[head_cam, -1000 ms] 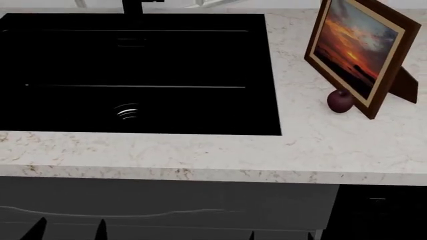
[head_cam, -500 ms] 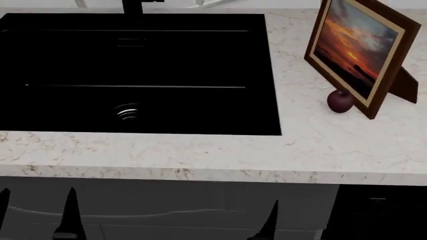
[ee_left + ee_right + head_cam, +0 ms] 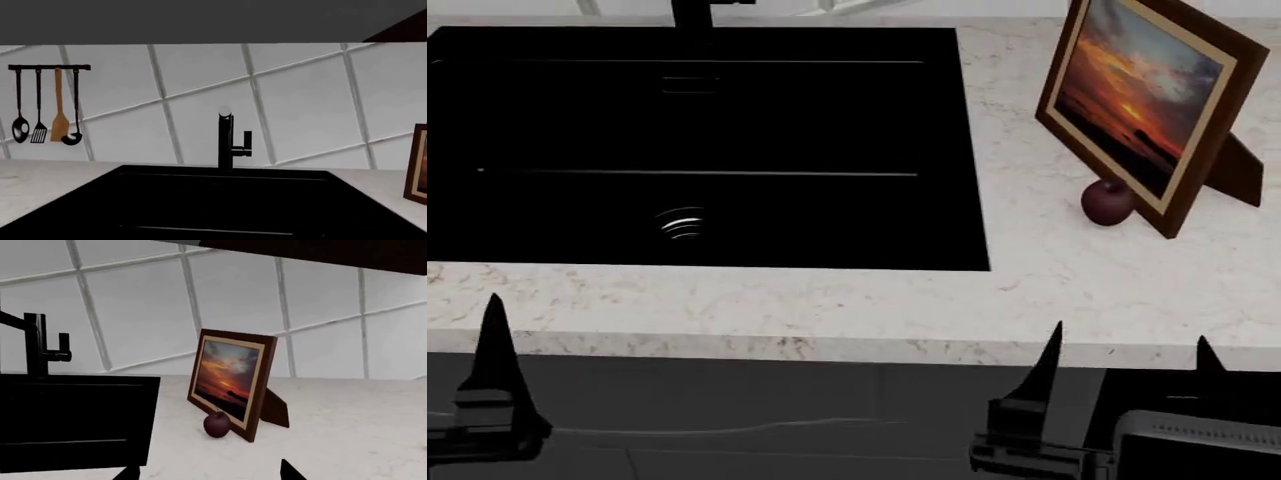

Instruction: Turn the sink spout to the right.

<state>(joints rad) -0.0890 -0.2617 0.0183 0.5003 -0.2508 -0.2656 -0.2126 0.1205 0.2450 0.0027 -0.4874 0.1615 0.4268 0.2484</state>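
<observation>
The sink (image 3: 968, 150) is a glossy black basin with a ringed drain (image 3: 681, 225), set in white marbled counter. The black sink spout (image 3: 225, 116) points from its column straight toward the left wrist camera. In the right wrist view the spout (image 3: 12, 319) runs sideways off the picture's edge. A small lever handle (image 3: 247, 142) sits on a side stub. My left gripper (image 3: 435, 380) is low before the counter front, with one finger (image 3: 491, 345) showing. My right gripper (image 3: 1128, 360) is open and empty, also below the counter edge. Both are far from the faucet.
A framed sunset picture (image 3: 1148, 95) leans at the back right of the counter, with a dark red apple (image 3: 1106, 201) in front of it. Utensils hang on a wall rail (image 3: 49, 67). Grey cabinet fronts (image 3: 761, 410) lie below the counter edge.
Both grippers have risen from the bottom edge of the head view to the counter's front edge. The spout, frame and apple have not moved.
</observation>
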